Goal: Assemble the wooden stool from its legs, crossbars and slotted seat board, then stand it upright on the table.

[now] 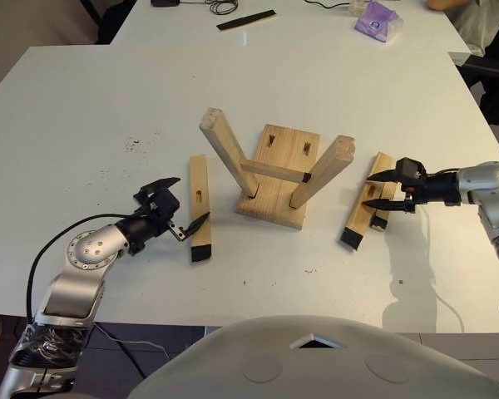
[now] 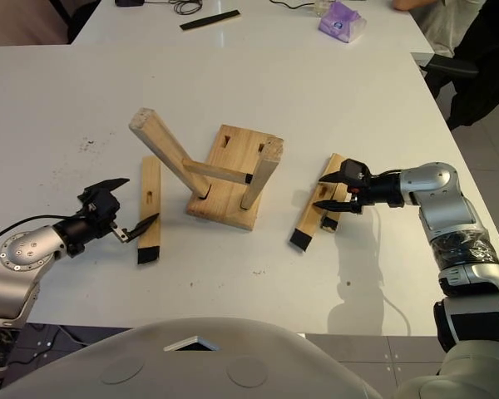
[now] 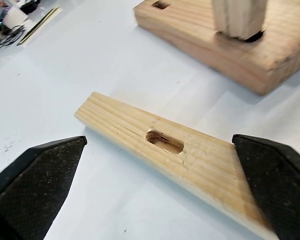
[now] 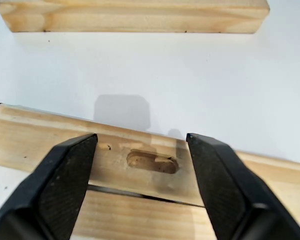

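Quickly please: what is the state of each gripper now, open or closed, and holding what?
Left gripper: open, holding nothing, above the loose leg.
Right gripper: open, holding nothing, above a loose leg and a crossbar.

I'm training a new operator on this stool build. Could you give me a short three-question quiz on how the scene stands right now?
1. True or false: two legs stand in the seat board, joined by a crossbar.
2. Multiple choice: the jaws of the left gripper are
A) open, straddling the loose leg
B) shut on that leg
C) shut on a crossbar
3. Short answer: how many empty slots show in the seat board?

Key: 1 true; 2 A; 3 two.
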Available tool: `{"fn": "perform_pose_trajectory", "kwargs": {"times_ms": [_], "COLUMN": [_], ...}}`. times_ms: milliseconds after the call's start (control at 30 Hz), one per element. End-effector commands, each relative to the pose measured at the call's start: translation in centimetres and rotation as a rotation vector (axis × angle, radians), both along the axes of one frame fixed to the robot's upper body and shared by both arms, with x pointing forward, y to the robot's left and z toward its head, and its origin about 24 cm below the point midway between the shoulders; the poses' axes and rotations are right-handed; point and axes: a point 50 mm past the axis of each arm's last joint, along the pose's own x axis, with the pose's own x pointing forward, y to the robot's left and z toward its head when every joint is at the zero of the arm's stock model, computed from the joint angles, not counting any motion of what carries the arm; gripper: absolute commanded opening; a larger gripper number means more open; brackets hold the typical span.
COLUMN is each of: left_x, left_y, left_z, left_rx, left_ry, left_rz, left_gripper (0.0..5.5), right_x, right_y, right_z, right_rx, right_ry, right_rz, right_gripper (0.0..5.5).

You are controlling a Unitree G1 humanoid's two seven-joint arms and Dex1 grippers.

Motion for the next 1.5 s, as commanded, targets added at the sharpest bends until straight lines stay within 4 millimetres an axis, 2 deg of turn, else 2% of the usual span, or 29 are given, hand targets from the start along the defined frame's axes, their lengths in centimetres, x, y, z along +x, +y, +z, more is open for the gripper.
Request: {"fn": "perform_pose_trajectory", "kwargs": {"times_ms": [33,200,367,467,633,733,800,900,1033,1133,1233,1500], "left_x": [-2.2,0.8,3.2,5.1,6.9,8.4,9.4,10.9,12.0,11.9,10.4,7.9], "left_y": [2.0,0.5,0.4,0.2,0.5,0.2,-0.5,-2.7,-5.1,-7.2,-9.0,-11.9], "left_z": [-3.4,-0.1,3.1,4.4,4.0,4.3,4.6,5.3,6.2,6.3,5.5,4.1], "left_rx": [0.116,0.008,-0.040,-0.062,0.006,0.002,-0.016,-0.064,-0.151,-0.190,-0.206,-0.274], "left_ry": [0.195,0.026,-0.092,-0.160,-0.177,-0.212,-0.246,-0.295,-0.328,-0.329,-0.295,-0.220], "left_rz": [0.051,0.036,0.049,0.076,0.114,0.144,0.158,0.138,0.104,0.048,-0.046,-0.104], "left_gripper": [5.40,5.40,5.40,5.40,5.40,5.40,5.40,5.40,5.40,5.40,5.40,5.40], "right_x": [-1.4,0.4,-0.4,-1.0,-1.4,-2.4,-3.2,-3.7,-4.1,-4.4,-4.4,-4.1], "right_y": [-0.9,2.5,4.7,5.6,6.5,6.8,7.2,8.1,9.4,10.3,10.9,11.1], "right_z": [-1.1,3.0,4.8,5.1,5.4,5.0,4.5,4.0,3.7,3.2,2.7,1.8], "right_rx": [-0.061,0.130,0.187,0.199,0.198,0.177,0.166,0.169,0.184,0.186,0.189,0.168], "right_ry": [0.078,-0.036,-0.063,-0.063,-0.059,-0.009,0.028,0.047,0.066,0.072,0.071,0.051], "right_rz": [-0.006,0.029,0.098,0.140,0.196,0.274,0.326,0.374,0.429,0.451,0.439,0.371], "right_gripper": [3.28,3.28,3.28,3.28,3.28,3.28,3.28,3.28,3.28,3.28,3.28,3.28]}}
